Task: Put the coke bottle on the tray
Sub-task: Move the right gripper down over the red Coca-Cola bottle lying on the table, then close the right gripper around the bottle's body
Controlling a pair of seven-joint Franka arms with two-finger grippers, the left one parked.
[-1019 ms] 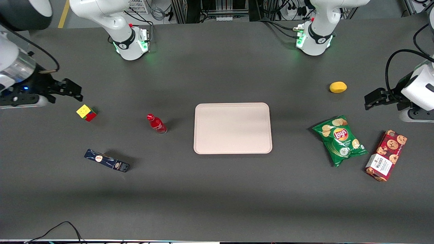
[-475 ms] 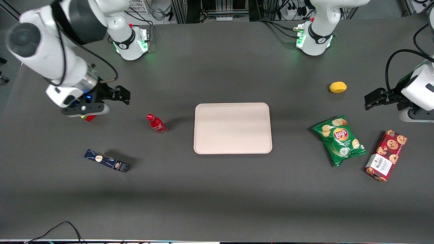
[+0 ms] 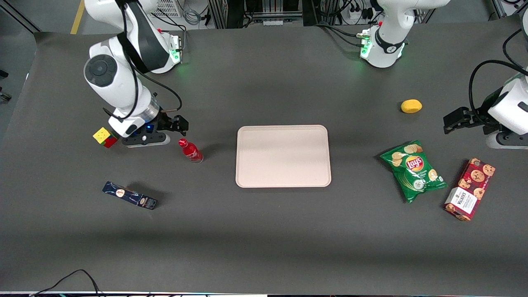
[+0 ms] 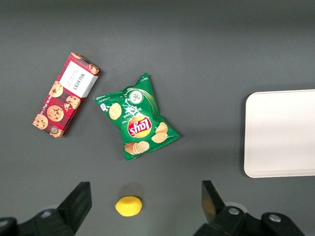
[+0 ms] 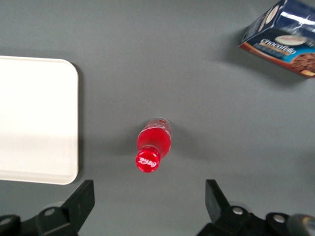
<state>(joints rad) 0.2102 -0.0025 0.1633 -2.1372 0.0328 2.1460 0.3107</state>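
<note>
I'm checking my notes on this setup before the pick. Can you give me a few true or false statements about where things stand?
1. The coke bottle stands upright on the table. True.
2. The bottle is already on the tray. False: it stands beside the bare tray.
3. The gripper holds the bottle. False: it is open, above the table next to the bottle.
4. A green chip bag lies toward the parked arm's end. True.
</note>
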